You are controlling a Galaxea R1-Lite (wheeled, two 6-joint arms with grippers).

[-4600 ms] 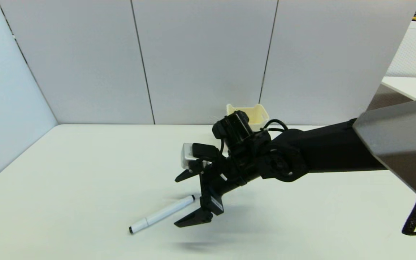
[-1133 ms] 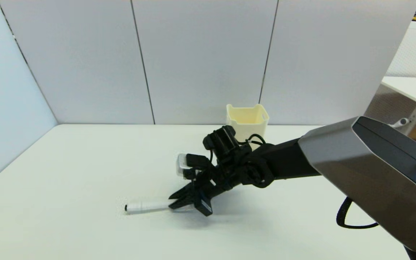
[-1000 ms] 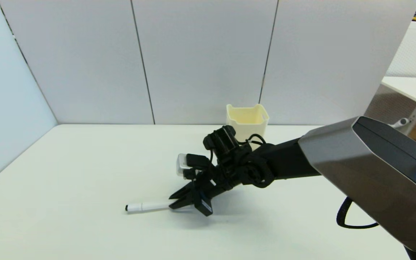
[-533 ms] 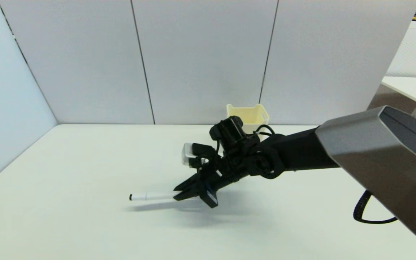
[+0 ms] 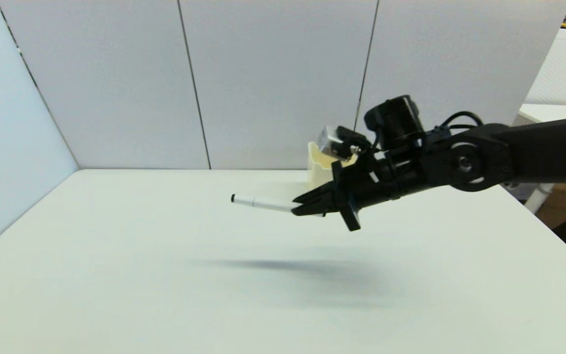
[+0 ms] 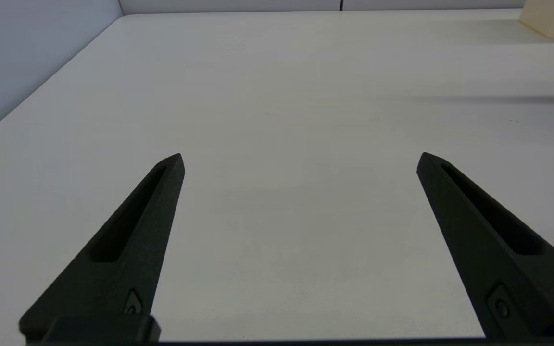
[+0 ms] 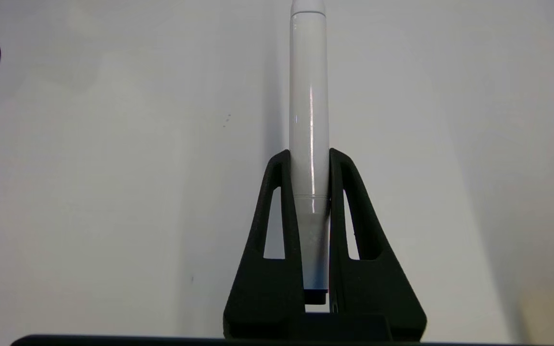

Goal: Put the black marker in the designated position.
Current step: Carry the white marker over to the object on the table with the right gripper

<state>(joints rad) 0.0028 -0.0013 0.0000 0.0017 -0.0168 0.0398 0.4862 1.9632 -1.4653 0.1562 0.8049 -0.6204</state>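
— Right gripper (image 5: 307, 206)?
— Clamped on the black marker (image 5: 261, 202), held aloft just before the cream bin (image 5: 318, 163); bare table (image 5: 116, 255) all round.
— Left gripper (image 6: 301, 158)?
— Spread wide, well short of bin.
— Changed?
— Lifted off the table, carried binward.

The white table (image 5: 116, 275) is viewed from above and forward by the head camera. It is seen low and close from behind each wrist's fingers. The cream bin (image 5: 318, 162) is shared by the head and left wrist views.
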